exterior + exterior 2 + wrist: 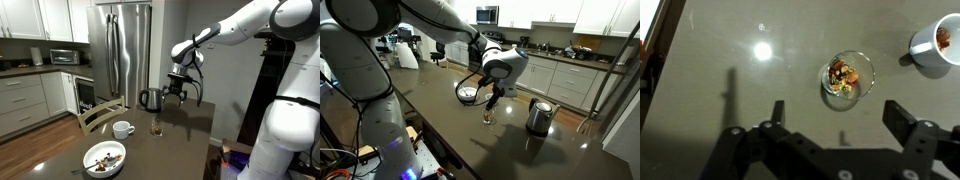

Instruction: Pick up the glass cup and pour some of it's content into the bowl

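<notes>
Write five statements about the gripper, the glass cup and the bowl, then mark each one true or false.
1. The gripper is open and hovers above the glass cup. True.
2. The glass cup is empty. False: brownish content shows inside it in the wrist view.
3. The glass cup stands upright on the table. True.
4. The bowl has nothing in it. False: dark bits lie inside it.
5. The gripper is shut on the white mug. False: the mug stands free on the table, between the bowl and the glass cup in an exterior view.
</notes>
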Action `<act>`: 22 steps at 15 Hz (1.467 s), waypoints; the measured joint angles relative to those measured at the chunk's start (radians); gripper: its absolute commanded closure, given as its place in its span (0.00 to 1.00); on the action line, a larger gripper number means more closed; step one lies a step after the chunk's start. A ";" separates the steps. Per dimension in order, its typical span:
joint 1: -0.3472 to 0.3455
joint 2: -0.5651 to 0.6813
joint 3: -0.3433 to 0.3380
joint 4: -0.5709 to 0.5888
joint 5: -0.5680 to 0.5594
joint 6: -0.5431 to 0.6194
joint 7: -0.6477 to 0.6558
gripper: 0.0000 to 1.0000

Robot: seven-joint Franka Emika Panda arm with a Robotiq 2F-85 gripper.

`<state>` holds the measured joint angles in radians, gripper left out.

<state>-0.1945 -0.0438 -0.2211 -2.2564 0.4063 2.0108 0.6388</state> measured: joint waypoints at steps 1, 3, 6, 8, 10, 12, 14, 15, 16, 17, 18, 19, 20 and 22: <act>-0.001 0.028 -0.010 0.010 0.027 -0.005 0.014 0.00; -0.008 0.079 -0.029 0.031 0.081 -0.020 0.036 0.00; -0.033 0.142 -0.052 0.047 0.165 -0.040 0.058 0.00; -0.055 0.174 -0.069 0.048 0.229 -0.060 0.059 0.00; -0.080 0.198 -0.087 0.048 0.296 -0.085 0.059 0.00; -0.105 0.218 -0.100 0.048 0.370 -0.117 0.059 0.00; -0.122 0.240 -0.110 0.047 0.457 -0.152 0.059 0.00; -0.129 0.253 -0.112 0.046 0.505 -0.171 0.059 0.00; -0.133 0.267 -0.113 0.044 0.554 -0.187 0.058 0.00; -0.136 0.282 -0.113 0.043 0.604 -0.203 0.058 0.00; -0.137 0.298 -0.113 0.042 0.657 -0.217 0.058 0.00; -0.138 0.314 -0.113 0.041 0.710 -0.232 0.057 0.00; -0.138 0.327 -0.112 0.041 0.766 -0.249 0.051 0.00; -0.137 0.337 -0.112 0.042 0.775 -0.251 0.050 0.00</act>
<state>-0.3311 0.2935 -0.3328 -2.2147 1.1815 1.7597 0.6883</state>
